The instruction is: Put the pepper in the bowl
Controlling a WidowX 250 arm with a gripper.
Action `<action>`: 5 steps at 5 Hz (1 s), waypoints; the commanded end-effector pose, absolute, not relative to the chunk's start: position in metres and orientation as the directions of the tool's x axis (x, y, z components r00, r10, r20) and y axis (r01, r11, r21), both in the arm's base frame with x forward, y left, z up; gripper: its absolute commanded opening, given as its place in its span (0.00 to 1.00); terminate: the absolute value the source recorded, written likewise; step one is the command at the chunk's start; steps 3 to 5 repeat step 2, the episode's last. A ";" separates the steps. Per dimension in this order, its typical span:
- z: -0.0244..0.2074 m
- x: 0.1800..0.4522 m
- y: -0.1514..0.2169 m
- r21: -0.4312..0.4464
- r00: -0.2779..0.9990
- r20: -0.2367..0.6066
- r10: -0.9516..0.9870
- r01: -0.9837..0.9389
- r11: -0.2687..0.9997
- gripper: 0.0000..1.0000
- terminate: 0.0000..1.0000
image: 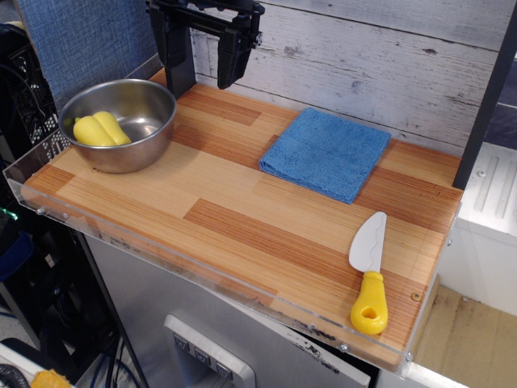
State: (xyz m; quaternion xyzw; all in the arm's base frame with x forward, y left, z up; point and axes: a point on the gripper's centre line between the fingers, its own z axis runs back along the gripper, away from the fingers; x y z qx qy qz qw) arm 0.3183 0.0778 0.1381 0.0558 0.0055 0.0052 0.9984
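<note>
The bench (242, 218) is a wood-striped board with a clear plastic lip along its front and left edges, backed by a whitewashed plank wall (363, 56).

The blue cloth (325, 152) lies folded flat toward the rear middle of the bench, well apart from everything else on it.

The bowl (149, 141) stands upright at the rear left corner, its shiny steel wall catching the light and its rolled rim fully in view.

The hand (199, 56) hangs in the air at the top of the view, above the rear edge of the bench and just right of the bowl. Its 2 black fingers (229, 56) point downward with a plain gap between them, and nothing is held between them. It touches neither the bowl nor the bench.

The toy knife (368, 275) lies flat near the front right corner, its white blade pointing toward the back and its yellow handle toward the front edge.

The pepper (100, 130) rests inside the bowl, against the left side of the bowl's floor, its glossy yellow lobes showing above the near rim.
</note>
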 end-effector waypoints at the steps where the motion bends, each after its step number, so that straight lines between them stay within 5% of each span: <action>1: 0.165 0.313 0.079 0.150 0.998 0.053 -0.032 0.024 0.988 1.00 0.00; 2: 0.165 0.313 0.079 0.150 0.998 0.053 -0.032 0.024 0.988 1.00 1.00; 5: 0.165 0.313 0.079 0.150 0.998 0.053 -0.032 0.024 0.988 1.00 1.00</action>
